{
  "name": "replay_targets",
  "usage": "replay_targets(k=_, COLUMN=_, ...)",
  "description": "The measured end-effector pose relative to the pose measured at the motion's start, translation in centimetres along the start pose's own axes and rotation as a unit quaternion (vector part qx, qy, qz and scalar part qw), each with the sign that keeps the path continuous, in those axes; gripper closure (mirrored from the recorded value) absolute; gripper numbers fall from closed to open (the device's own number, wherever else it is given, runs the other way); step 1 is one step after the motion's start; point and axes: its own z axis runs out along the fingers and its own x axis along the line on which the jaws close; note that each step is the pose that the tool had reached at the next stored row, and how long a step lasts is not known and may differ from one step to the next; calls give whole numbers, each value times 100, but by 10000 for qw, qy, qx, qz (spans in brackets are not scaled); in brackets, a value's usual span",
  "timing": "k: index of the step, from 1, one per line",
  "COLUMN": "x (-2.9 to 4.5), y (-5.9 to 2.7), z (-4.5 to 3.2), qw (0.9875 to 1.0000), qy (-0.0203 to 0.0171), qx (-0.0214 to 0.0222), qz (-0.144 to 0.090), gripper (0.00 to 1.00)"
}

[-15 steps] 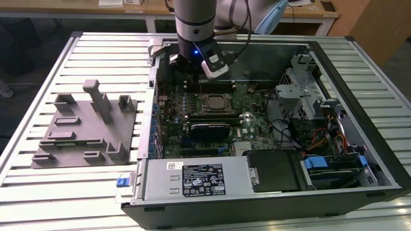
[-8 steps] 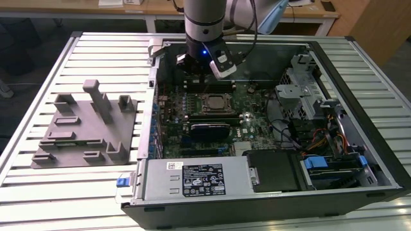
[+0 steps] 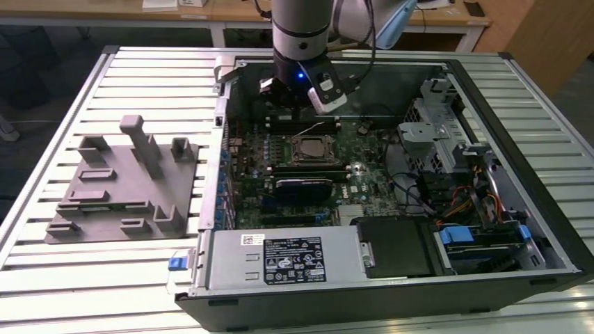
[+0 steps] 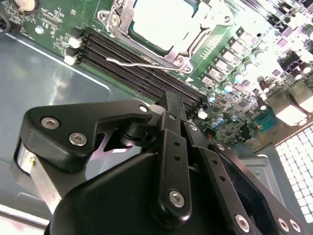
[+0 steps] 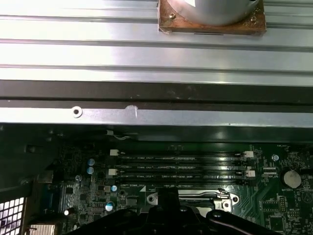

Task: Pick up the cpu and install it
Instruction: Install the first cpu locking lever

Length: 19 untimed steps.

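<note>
While the arm hangs over the open computer case [image 3: 390, 174] on the slatted table [image 3: 55, 104], the cpu [image 3: 308, 148] sits in its socket.

Largest first: table, then the case, then the grey plastic fixture [image 3: 125, 184] at the exterior view's left, well apart from the motherboard [image 3: 320, 174]. Gripper [image 3: 295, 104] hovers above the memory slots [image 5: 181, 166], just beside the socket frame [image 4: 161, 29]. Gripper fingers look drawn together, nothing between them. Cpu's pale top [image 4: 164, 22] shows inside the frame; thin lever [image 4: 146, 63] lies alongside.

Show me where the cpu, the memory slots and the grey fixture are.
cpu [image 4: 159, 22], second wrist view, its pale metal top.
memory slots [image 5: 181, 166], first wrist view, middle of the rows.
grey fixture [image 3: 125, 188], exterior view, its flat base.
</note>
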Motion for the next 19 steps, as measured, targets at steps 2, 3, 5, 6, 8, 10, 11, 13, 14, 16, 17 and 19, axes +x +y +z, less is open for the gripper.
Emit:
replay_targets(k=2, x=-1, y=0, z=0, qw=10000, qy=-1, qx=2, qz=1, gripper=89)
replay_targets(k=3, x=-2, y=0, z=0, qw=10000, qy=-3, qx=5, qz=10, gripper=89)
replay_targets(k=5, x=-1, y=0, z=0, qw=10000, qy=-17, qx=10, qz=51, gripper=89)
replay_targets(k=6, x=-1, y=0, z=0, qw=10000, qy=-28, qx=12, qz=83, gripper=89)
replay_targets(k=8, x=-1, y=0, z=1, qw=9999, qy=-58, qx=16, qz=162, gripper=89)
replay_targets(k=10, x=-1, y=-1, z=4, qw=9996, qy=-90, qx=18, qz=253, gripper=89)
replay_targets(k=11, x=-1, y=-2, z=6, qw=9995, qy=-105, qx=20, qz=305, gripper=89)
replay_targets(k=13, x=-1, y=-3, z=12, qw=9990, qy=-134, qx=26, qz=418, gripper=89)
replay_targets(k=14, x=-1, y=-4, z=15, qw=9987, qy=-149, qx=28, qz=477, gripper=89)
replay_targets(k=16, x=-1, y=-5, z=21, qw=9980, qy=-180, qx=39, qz=604, gripper=89)
replay_targets(k=17, x=-1, y=-6, z=23, qw=9976, qy=-196, qx=47, qz=665, gripper=89)
replay_targets(k=19, x=-3, y=-6, z=23, qw=9972, qy=-211, qx=71, qz=720, gripper=89)
